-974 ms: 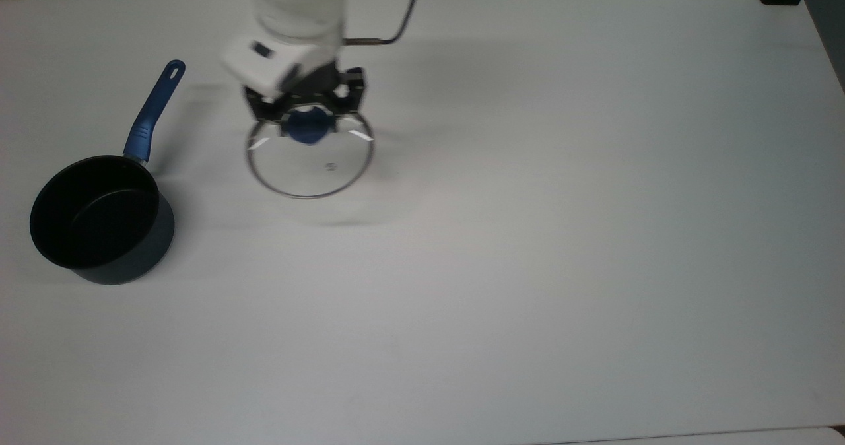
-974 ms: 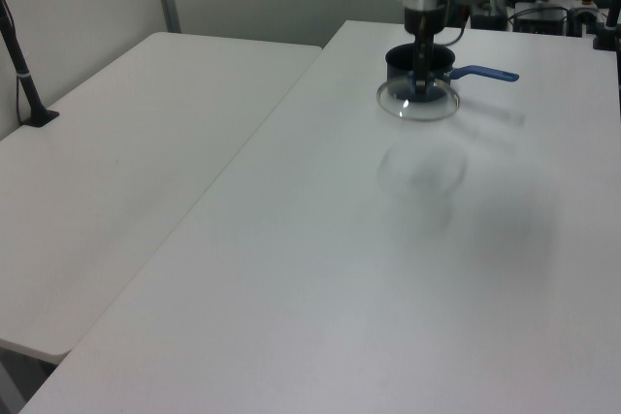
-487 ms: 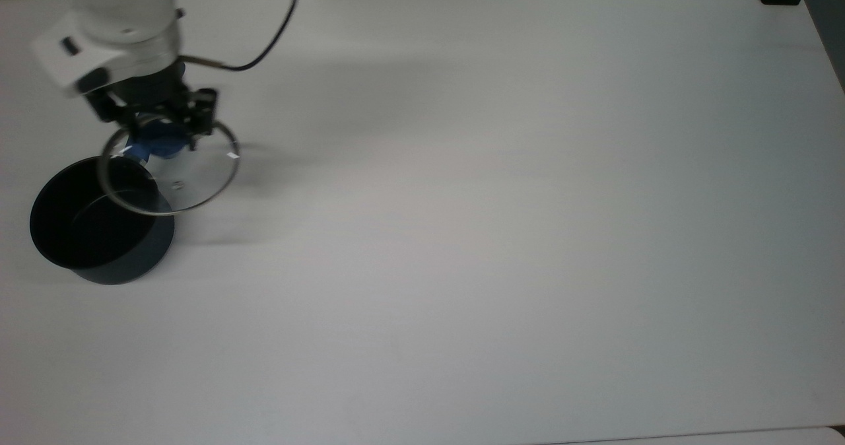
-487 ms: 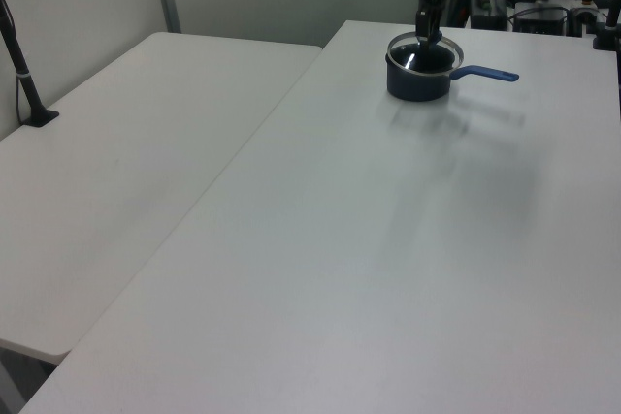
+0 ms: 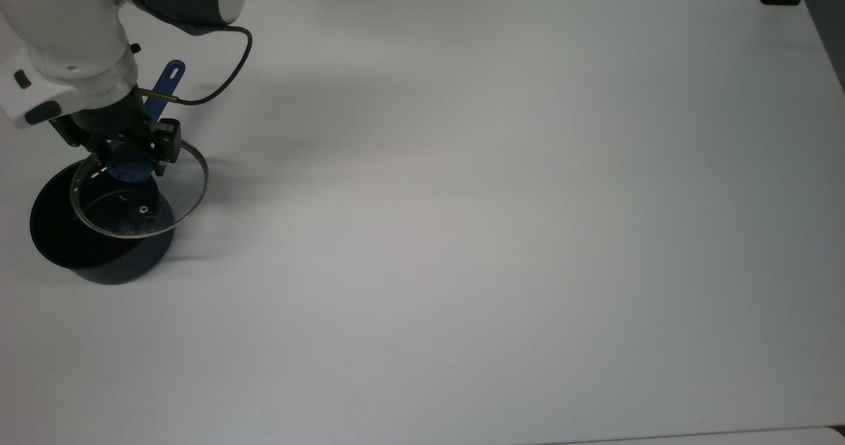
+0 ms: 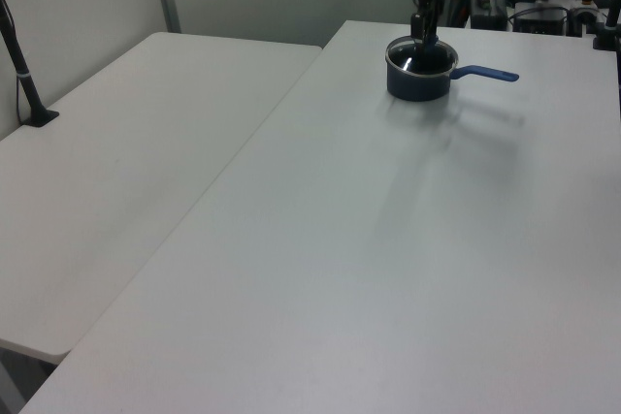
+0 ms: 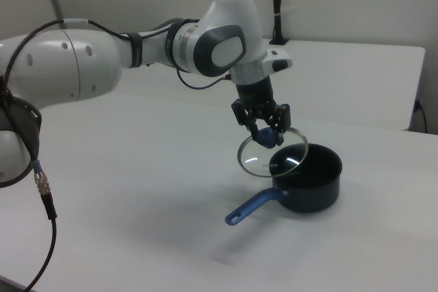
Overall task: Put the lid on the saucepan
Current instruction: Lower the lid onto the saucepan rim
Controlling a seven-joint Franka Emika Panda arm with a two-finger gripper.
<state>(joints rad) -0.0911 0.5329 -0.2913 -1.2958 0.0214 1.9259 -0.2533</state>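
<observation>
In the top view we see the white robot arm's black two-finger gripper (image 5: 129, 161) pinching the blue knob of the round clear glass lid with a metal rim (image 5: 140, 191). The lid hangs above the small dark navy-black round saucepan (image 5: 99, 243), overlapping its opening but offset toward the top view's right and upper side, so part of the lid's rim lies outside the pan's rim. The small steam hole shows through the glass over the dark interior. The pan's long blue handle (image 5: 162, 88) with a slot at its tip points up behind the gripper. The pan stands on the white table (image 5: 495, 201) near the top view's left edge.

In the left view we see the saucepan (image 6: 419, 75) at the table's far end, its handle (image 6: 485, 73) pointing to the left view's right. The gripper (image 6: 424, 34) stands directly over it, and the lid (image 6: 422, 53) sits close above the rim; we cannot tell whether they touch.

In the right view the gripper (image 7: 263, 138) is clamped on the knob. The lid (image 7: 272, 156) is tilted, and it is held clear of the saucepan (image 7: 309, 179), toward the right view's left of its opening. The handle (image 7: 254, 206) points toward the camera.
</observation>
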